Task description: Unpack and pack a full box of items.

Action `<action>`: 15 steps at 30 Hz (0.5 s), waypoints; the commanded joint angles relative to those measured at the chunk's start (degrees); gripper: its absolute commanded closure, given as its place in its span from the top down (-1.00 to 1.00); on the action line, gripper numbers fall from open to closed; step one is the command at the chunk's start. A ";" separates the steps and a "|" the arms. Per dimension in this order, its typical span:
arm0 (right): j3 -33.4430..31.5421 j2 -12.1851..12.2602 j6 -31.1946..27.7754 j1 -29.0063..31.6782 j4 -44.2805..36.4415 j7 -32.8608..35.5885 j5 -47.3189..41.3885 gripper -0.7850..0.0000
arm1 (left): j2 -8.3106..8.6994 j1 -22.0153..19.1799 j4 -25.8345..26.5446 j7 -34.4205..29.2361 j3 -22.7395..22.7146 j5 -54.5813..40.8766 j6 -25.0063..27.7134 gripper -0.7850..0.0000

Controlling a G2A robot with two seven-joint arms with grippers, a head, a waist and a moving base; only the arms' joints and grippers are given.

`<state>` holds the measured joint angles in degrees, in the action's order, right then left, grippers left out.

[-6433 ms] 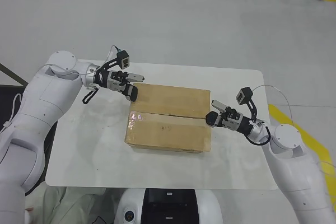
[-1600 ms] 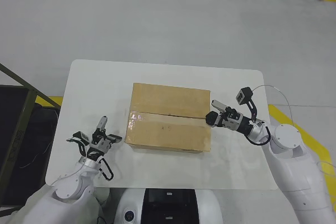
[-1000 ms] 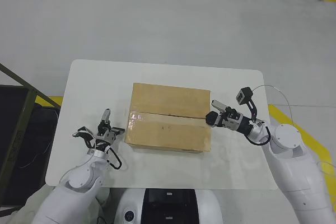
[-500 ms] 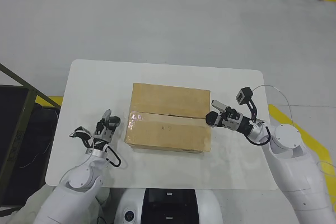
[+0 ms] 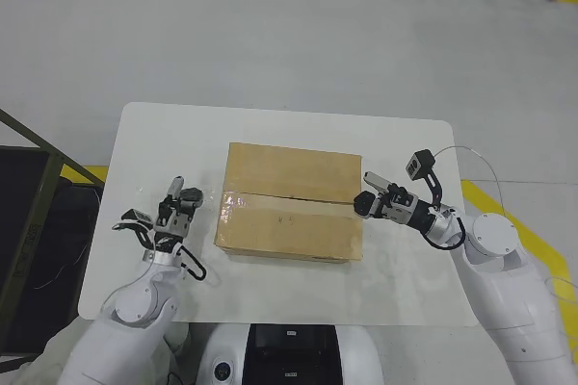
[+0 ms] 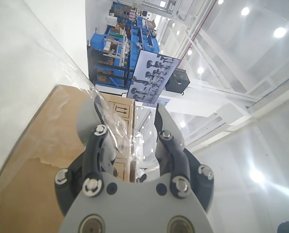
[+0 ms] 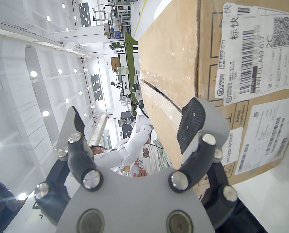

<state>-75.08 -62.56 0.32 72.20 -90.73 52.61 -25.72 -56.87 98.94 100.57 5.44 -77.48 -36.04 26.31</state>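
Right claw (image 5: 368, 191) gapes at the white barcode labels (image 7: 253, 56) on one end of the brown cardboard box (image 5: 289, 197); left claw (image 5: 179, 206), also spread, beside the opposite end

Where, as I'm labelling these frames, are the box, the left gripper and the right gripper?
box (image 5: 289, 202), top view, middle of its closed top.
left gripper (image 5: 184, 192), top view, midway between its fingertips.
right gripper (image 5: 364, 190), top view, midway between its fingertips.
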 commanded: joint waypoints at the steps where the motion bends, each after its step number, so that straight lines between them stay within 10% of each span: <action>1: 0.00 0.00 0.00 0.00 0.00 0.00 0.00 1.00 | -0.27 -0.39 0.50 -0.15 -0.09 0.19 0.52 -0.04; 15: 0.00 0.00 0.00 0.00 0.00 0.00 0.00 1.00 | -1.96 -2.82 6.27 -1.00 0.72 4.02 0.72 0.28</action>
<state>-75.08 -62.56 0.32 72.20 -90.73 52.61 -25.72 -58.69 96.29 106.08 4.45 -77.00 -32.75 27.32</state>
